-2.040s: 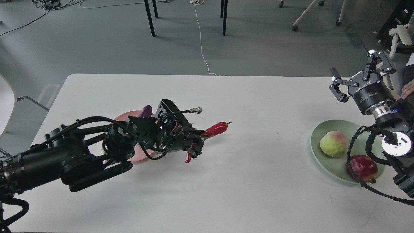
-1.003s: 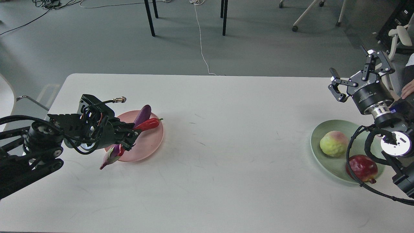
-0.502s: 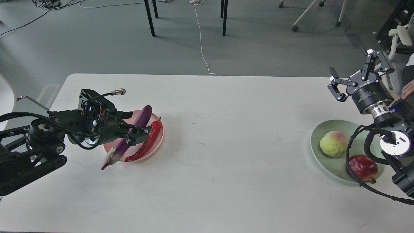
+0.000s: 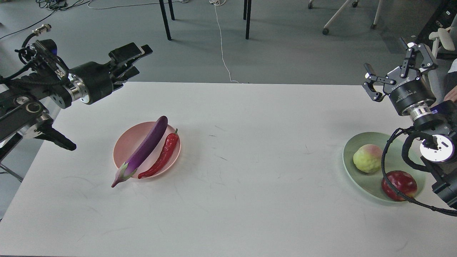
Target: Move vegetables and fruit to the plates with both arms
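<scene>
The purple eggplant (image 4: 144,150) lies slantwise across the pale pink plate (image 4: 121,151), its calyx end hanging over the plate's near rim. The red chili pepper (image 4: 162,157) lies on the same plate, just right of the eggplant. The pale green plate (image 4: 371,184) at the right holds the yellow-green fruit (image 4: 367,159) and the dark red fruit (image 4: 399,185). My left gripper (image 4: 137,60) is open and empty, raised above the table's far left edge, well away from the pink plate. My right gripper (image 4: 394,67) is open and empty, raised behind the green plate.
The white table (image 4: 250,178) runs the width of the view. Black cables of my right arm (image 4: 387,167) hang over the green plate. A person's hand (image 4: 450,94) shows at the right edge. Table legs (image 4: 164,19) and a white cord (image 4: 223,53) are on the floor beyond.
My left gripper carried the chili to the pink plate, let it go beside the eggplant, then rose and pulled back to the far left. The right arm has barely moved.
</scene>
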`<action>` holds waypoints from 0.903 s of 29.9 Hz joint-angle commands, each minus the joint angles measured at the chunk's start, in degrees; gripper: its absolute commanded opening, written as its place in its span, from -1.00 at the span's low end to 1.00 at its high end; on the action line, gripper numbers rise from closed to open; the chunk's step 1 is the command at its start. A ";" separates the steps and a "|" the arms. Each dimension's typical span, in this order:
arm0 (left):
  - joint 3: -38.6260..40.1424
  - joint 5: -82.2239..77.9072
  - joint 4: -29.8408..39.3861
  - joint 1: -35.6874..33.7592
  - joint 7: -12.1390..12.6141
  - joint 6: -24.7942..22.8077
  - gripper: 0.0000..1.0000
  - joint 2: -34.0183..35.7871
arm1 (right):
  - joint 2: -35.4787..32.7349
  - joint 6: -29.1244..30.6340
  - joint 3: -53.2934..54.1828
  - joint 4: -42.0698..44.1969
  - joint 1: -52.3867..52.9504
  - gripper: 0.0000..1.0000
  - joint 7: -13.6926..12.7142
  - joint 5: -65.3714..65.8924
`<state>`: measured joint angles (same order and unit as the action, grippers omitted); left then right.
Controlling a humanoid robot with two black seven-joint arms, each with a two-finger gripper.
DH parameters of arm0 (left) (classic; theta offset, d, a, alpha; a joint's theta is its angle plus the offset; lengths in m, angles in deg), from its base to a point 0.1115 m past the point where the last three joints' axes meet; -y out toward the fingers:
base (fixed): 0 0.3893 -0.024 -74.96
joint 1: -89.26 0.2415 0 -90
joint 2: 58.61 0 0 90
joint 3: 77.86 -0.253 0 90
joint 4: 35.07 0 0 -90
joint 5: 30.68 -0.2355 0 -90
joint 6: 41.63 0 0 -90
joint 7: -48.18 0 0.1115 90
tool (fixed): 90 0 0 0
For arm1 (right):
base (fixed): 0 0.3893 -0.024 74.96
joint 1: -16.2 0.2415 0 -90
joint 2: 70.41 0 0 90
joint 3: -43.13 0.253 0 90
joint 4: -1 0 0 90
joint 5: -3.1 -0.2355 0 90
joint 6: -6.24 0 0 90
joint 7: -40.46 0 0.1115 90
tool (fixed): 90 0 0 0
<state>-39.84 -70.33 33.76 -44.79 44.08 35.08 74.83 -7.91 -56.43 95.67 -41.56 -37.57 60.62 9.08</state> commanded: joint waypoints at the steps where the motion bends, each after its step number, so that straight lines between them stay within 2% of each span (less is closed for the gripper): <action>1: 3.10 7.82 -5.35 -0.41 -1.87 -0.33 0.96 -4.57 | 0.07 -1.84 0.20 0.01 2.00 0.98 -0.21 0.00; 6: 9.78 13.53 -14.92 -0.50 -4.33 -0.51 0.96 -12.65 | -0.28 -1.85 2.65 -0.07 2.18 0.96 -0.30 -0.18; 11: 14.27 23.37 -22.76 -0.77 -4.86 -0.86 0.96 -18.20 | 0.16 -1.49 4.51 -0.07 1.92 0.96 -0.48 -6.66; 15: 14.54 33.03 -26.19 -1.12 -4.78 -0.95 0.96 -20.84 | 0.16 -1.49 4.51 0.01 1.65 0.98 -0.56 -13.88; 18: 15.24 42.87 -28.21 -0.94 -4.77 -1.47 0.96 -21.37 | 0.51 -1.49 4.86 0.10 1.48 0.98 -0.65 -14.42; 21: 16.12 53.42 -30.05 -0.42 -4.77 -4.37 0.97 -22.60 | 2.96 -1.49 5.03 1.68 1.39 0.98 -0.83 -14.85; 27: 16.03 56.18 -31.73 1.16 -4.86 -8.15 0.97 -25.32 | 7.28 -0.71 4.77 4.50 1.13 0.98 -0.74 -16.61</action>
<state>-23.74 -14.56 2.32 -44.90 39.24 28.30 50.63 -1.75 -57.69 100.83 -37.43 -36.18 59.78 -7.27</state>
